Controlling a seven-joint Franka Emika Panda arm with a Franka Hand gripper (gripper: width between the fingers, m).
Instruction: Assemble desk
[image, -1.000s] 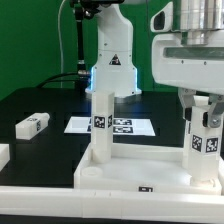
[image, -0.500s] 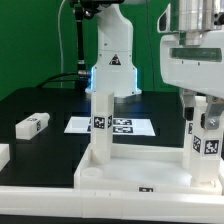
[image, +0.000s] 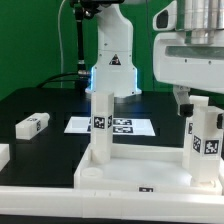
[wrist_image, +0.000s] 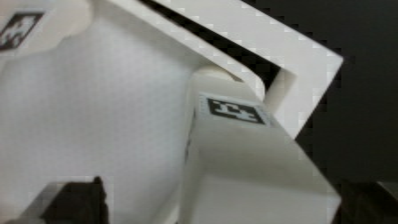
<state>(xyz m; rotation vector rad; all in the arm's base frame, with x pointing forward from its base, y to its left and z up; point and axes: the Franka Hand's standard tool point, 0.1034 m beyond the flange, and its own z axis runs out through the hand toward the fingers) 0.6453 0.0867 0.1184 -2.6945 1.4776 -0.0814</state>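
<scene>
Standing legs: 3 long white square-section plastic leg blocks, upright in the desk top. One (image: 100, 125) is at the corner toward the exterior view's left, two (image: 204, 140) at the corners toward its right. Each shows a black-and-white square tag.
Desk top: 1 broad white rectangular rimmed plastic tray (image: 145, 168), flat on the black table (image: 40, 100), nearest the exterior camera.
Loose legs: 1 white leg block (image: 32, 125) lying on its side on the table, toward the exterior view's left, well apart from the tray, tag showing.
Other part: 1 white block (image: 3, 153), cut off by the exterior view's left edge; kind cannot be told.
Marker board: 1 thin flat white board (image: 125, 127) with black tags, lying on the table behind the tray, seen between the upright legs.
Arm: 1 white robot arm. The base (image: 112, 55) is upright at the back of the table. The wrist housing (image: 190, 55) hangs straight down over the upright legs at the exterior view's right.
Pincer: 1 pincer (image: 196, 98), pointing down at the top end of one of those legs. The jaws are spread wide and grip nothing. One dark finger (image: 178, 97) stands off the leg's side with a gap; the other finger is not clear.
Wrist view: the same leg (wrist_image: 231, 150) with its tag (wrist_image: 231, 108) runs away from the camera, with a dark fingertip (wrist_image: 71, 197) beside it.
</scene>
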